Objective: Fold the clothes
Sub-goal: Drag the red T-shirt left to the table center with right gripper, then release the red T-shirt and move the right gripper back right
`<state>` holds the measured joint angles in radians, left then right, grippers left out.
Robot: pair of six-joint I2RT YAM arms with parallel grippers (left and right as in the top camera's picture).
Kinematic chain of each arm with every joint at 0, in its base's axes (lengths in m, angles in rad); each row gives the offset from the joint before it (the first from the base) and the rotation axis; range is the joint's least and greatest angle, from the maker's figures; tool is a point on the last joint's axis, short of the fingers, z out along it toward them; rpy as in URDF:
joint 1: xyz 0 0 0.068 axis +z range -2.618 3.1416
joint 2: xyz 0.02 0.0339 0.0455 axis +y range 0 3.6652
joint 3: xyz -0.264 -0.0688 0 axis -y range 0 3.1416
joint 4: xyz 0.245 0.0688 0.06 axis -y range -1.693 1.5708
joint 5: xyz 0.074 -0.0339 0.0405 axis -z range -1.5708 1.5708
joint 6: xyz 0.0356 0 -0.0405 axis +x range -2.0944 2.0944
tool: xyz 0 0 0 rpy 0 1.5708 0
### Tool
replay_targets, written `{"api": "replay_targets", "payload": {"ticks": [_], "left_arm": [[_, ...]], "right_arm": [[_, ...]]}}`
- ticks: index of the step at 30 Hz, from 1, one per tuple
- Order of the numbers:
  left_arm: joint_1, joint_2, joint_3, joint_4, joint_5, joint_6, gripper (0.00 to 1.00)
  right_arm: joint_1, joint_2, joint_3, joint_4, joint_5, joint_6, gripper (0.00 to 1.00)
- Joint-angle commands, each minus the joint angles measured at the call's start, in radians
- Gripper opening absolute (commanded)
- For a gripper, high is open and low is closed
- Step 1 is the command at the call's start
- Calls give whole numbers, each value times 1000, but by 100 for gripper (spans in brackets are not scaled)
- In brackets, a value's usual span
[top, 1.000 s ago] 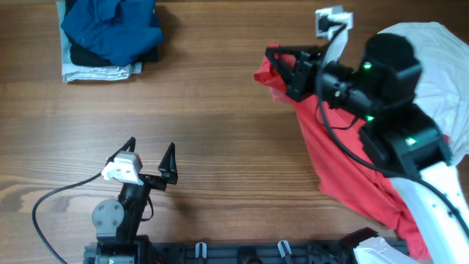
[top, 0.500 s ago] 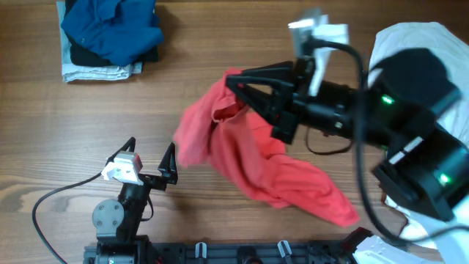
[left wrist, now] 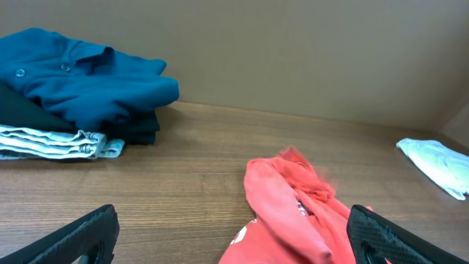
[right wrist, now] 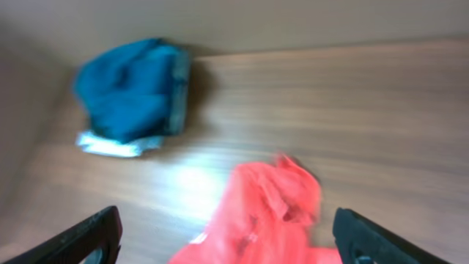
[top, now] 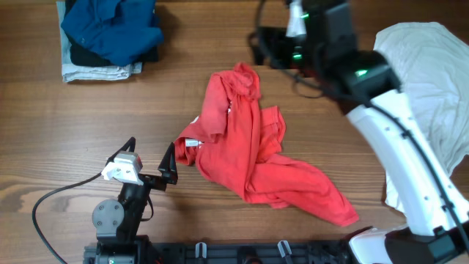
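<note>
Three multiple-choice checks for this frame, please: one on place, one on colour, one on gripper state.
1. The crumpled red cloth T-shirt lies: A on the white shirt; B mid-table; C in a gripper.
2. The top garment of the folded pile is: A yellow; B blue; C green.
3. The right gripper is: A shut on cloth; B shut, empty; C open.
B, it rests on the wooden table; B, blue shows in all views; C, its fingers stand wide apart.

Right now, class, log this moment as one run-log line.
red shirt: crumpled, centre, unheld | left fingers: open, empty | right fingers: open, empty | white shirt: unfolded, right side
</note>
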<state>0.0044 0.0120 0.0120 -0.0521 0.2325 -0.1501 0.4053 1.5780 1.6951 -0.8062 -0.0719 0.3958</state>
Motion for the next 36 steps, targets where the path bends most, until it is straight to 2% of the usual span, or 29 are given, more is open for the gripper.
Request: {"api": "replay_targets", "payload": {"ticks": [1, 2, 5, 6, 7, 9, 12, 21, 26, 36], "left_arm": [[-6, -9, -6, -3, -6, 16, 100], [-6, -9, -6, -3, -6, 16, 100], [-6, -9, -6, -3, -6, 16, 100], [-6, -9, -6, -3, -6, 16, 100], [-6, -9, -6, -3, -6, 16, 100], [-6, -9, -6, -3, -6, 16, 100], [-6, -9, -6, -3, -6, 16, 100], [-6, -9, -6, -3, -6, 16, 100], [-6, -9, -6, -3, -6, 16, 100], [-6, -9, -6, -3, -6, 16, 100]], "right_arm": [[-136, -117, 32, -133, 42, -3, 93], [-177, -153, 32, -200, 42, -4, 89], [-256, -214, 31, -373, 55, -12, 61], [-277, -219, 30, -452, 67, -29, 50], [-300, -218, -19, -515, 107, -28, 33], [-325, -212, -106, -500, 109, -24, 25], [-373, -200, -224, -420, 105, 0, 6], [-583, -52, -394, -338, 31, 98, 4], [-653, -19, -489, -254, 169, 263, 4], [-788, -12, -719, -74, 103, 258, 4]]}}
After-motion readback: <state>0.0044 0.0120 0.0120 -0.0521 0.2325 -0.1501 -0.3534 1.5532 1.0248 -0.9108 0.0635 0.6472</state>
